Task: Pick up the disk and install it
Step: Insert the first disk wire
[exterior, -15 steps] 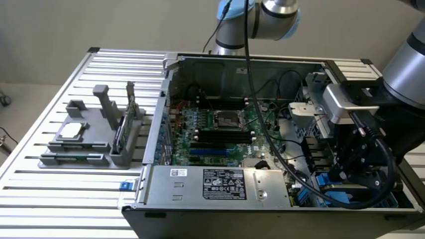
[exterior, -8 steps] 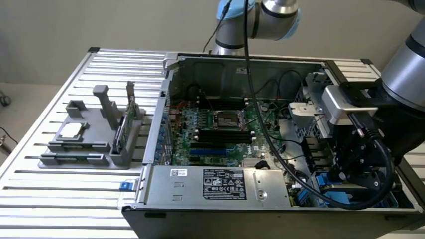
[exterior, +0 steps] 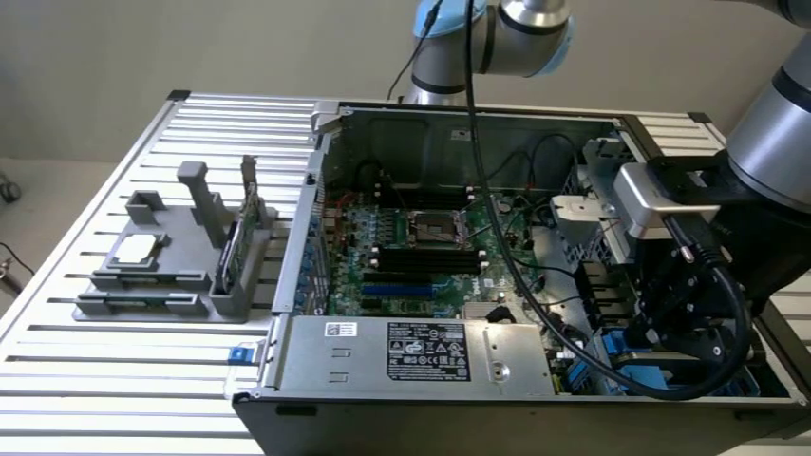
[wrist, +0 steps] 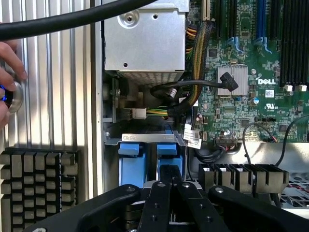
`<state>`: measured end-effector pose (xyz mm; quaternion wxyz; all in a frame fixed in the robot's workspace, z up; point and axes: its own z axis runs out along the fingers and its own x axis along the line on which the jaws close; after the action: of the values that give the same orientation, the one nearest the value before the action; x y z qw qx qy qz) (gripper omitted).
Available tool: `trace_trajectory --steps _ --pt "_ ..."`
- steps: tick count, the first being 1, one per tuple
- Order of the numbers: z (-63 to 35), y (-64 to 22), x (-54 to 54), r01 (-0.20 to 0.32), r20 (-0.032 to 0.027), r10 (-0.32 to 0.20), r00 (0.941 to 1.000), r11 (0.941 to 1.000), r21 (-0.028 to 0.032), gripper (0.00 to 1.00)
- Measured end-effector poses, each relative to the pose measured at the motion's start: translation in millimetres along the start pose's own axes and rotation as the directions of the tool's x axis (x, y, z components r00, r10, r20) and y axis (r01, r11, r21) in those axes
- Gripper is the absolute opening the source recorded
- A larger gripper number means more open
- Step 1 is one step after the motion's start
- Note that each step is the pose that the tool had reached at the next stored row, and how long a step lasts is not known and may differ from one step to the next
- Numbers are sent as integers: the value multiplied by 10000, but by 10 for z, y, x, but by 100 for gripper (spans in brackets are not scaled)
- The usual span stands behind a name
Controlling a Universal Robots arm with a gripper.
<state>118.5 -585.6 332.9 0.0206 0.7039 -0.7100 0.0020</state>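
Here, the gripper (wrist: 169, 171) hangs low inside the open computer case (exterior: 405, 142), at the near corner on the exterior view's right. Its two black fingers (wrist: 157, 198) are drawn close together, with hardly a gap between them. The disk (wrist: 131, 166) sits directly in front of the fingertips, low in its bay. Its blue plastic frame shows, with a thin metal bracket (wrist: 145, 138) across its far edge. The fingertips overlap the blue frame at its middle, but whether they pinch it or merely touch it cannot be told.

Beyond the disk lie a bundle of cables (wrist: 193, 92) and a silver metal box (wrist: 145, 38), and the green motherboard (wrist: 251, 72) spreads beside them. Outside the case, a person's hand (wrist: 7, 67) rests on a round metal knob (wrist: 14, 95) over the ribbed table (wrist: 58, 72). On the exterior view's left stands a grey tray (exterior: 165, 275) carrying a small chip (exterior: 137, 249).
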Motion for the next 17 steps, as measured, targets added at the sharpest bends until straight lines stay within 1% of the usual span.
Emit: trace_trajectory --steps 5,7,17 --pt "-108 3 1 -1 -17 1 10000 10000 -1 13" --pt "-143 4 0 -1 -19 1 10000 10000 0 13" --pt "-385 11 7 -1 -17 1 10000 10000 0 13"
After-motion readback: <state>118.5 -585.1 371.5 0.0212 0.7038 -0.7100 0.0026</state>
